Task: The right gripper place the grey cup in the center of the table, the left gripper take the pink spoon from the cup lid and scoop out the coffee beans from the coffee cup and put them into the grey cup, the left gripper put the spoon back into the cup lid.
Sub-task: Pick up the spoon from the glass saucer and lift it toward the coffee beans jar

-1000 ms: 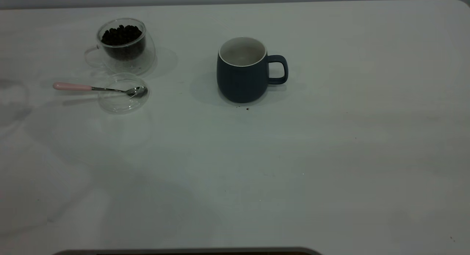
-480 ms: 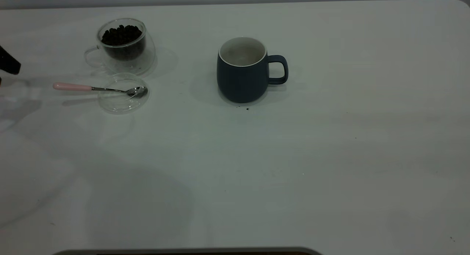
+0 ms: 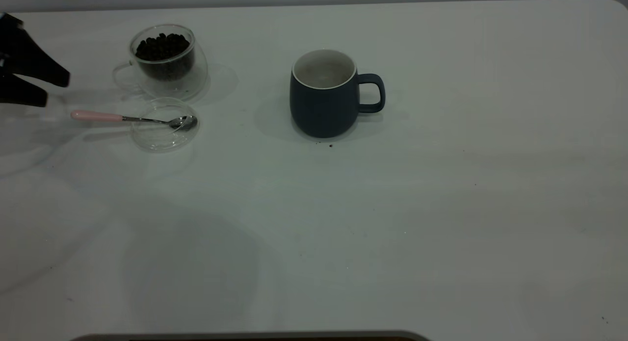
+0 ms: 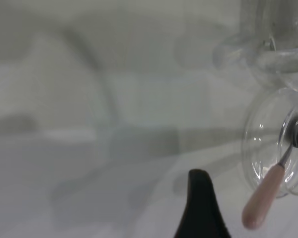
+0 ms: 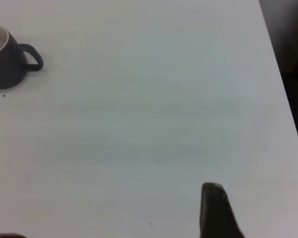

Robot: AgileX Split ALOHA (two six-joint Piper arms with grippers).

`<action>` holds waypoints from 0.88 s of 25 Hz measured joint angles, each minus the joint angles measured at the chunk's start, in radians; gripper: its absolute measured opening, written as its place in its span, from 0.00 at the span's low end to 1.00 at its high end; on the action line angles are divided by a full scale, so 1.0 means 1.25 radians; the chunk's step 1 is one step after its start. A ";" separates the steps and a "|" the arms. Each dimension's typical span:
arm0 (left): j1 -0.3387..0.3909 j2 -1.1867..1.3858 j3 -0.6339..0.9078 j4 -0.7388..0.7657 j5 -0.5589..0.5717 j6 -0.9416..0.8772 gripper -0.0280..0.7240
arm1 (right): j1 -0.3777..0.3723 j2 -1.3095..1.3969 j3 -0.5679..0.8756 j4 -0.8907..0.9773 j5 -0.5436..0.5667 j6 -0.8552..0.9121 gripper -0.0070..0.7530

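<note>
Meanwhile, the left gripper (image 3: 56,90) hangs at the table's (image 3: 441,208) left edge — jaws parted, holding nothing.

Its fingertips sit just beside the pink spoon's (image 3: 98,117) handle end; the spoon's metal bowl rests in the cup lid (image 3: 164,135). Just behind stands the coffee cup (image 3: 167,61), heaped with coffee beans (image 3: 162,45). The grey cup (image 3: 324,95) stands upright mid-table — handle pointing right. The right gripper (image 5: 218,213) is partly open.

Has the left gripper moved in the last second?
Yes. The left gripper, out of the exterior view a second ago, has come in from the table's left edge with fingers apart, toward the pink spoon, which lies unmoved across the cup lid.
</note>
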 joint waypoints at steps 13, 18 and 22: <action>-0.026 0.068 -0.006 -0.076 0.002 0.035 0.82 | 0.000 0.000 0.000 -0.001 0.000 0.000 0.61; -0.038 0.069 -0.006 -0.091 0.002 0.045 0.82 | 0.000 0.000 0.000 -0.002 0.000 0.000 0.61; -0.047 0.069 -0.006 -0.096 0.000 0.046 0.82 | 0.000 0.000 0.000 -0.002 0.000 -0.001 0.61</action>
